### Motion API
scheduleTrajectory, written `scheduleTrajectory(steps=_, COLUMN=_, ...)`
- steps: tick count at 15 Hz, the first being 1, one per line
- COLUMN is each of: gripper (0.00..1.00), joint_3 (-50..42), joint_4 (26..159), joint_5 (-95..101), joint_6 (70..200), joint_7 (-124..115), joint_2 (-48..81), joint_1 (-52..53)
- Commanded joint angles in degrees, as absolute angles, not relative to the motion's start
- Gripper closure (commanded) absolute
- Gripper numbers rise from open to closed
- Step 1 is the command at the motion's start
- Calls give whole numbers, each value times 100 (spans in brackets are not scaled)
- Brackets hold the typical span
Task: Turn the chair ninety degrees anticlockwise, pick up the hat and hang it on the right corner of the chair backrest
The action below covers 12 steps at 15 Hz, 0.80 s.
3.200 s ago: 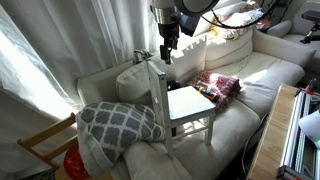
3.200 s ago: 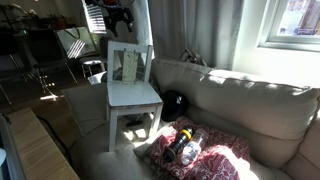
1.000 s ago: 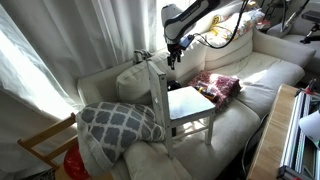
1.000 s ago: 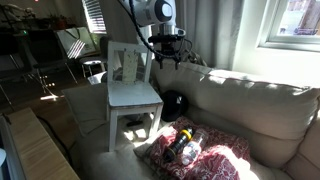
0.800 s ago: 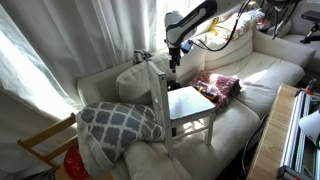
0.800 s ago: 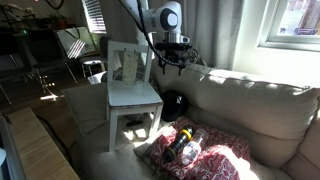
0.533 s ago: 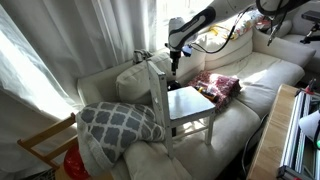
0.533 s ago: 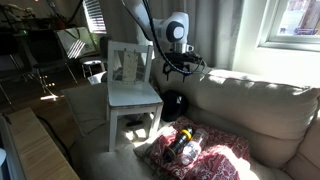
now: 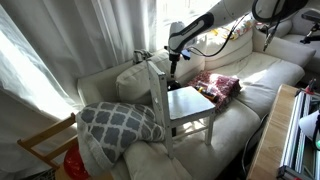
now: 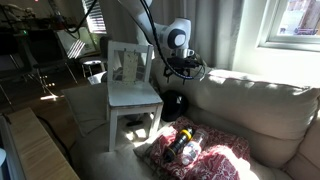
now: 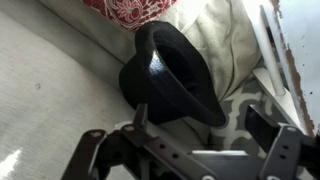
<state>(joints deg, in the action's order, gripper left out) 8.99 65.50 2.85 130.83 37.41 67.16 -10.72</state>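
Note:
The white-grey chair (image 9: 185,103) stands on the sofa; it also shows in the other exterior view (image 10: 130,92). The black hat (image 10: 175,103) lies on the sofa seat right beside the chair, against the back cushion. In the wrist view the hat (image 11: 165,72) fills the middle, just beyond my fingers. My gripper (image 11: 205,125) is open and empty, a finger on each side below the hat. In both exterior views the gripper (image 9: 172,68) (image 10: 180,74) hangs above the hat, next to the chair's backrest. The hat is partly hidden behind the chair in an exterior view.
A grey patterned pillow (image 9: 118,122) lies by the chair. A red patterned cloth (image 9: 217,84) (image 10: 195,150) with bottles lies on the sofa seat. A bare wood frame with red (image 9: 48,148) stands beside the sofa. A wooden table edge (image 10: 35,150) is in front.
My gripper has come down from above the chair's backrest and moved sideways toward the sofa back, ending over the hat. The chair and hat have not moved.

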Motion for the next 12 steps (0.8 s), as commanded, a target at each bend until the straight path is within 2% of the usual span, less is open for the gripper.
scheduleTrajectory(steps=1, gripper=0, joint_3=1171, joint_4=6367, joint_5=189, joint_6=13381, joint_7=4743, joint_2=7079, joint_1=-1245)
scheduleTrajectory(steps=11, gripper=0, joint_3=1344, joint_4=6140, joint_5=138, joint_6=13844, joint_7=6785, joint_2=7715, joint_1=-1303)
scheduleTrajectory(steps=12, gripper=5, joint_3=1354, joint_4=6112, joint_5=125, joint_6=13841, joint_7=6875, joint_2=7759, joint_1=-1301)
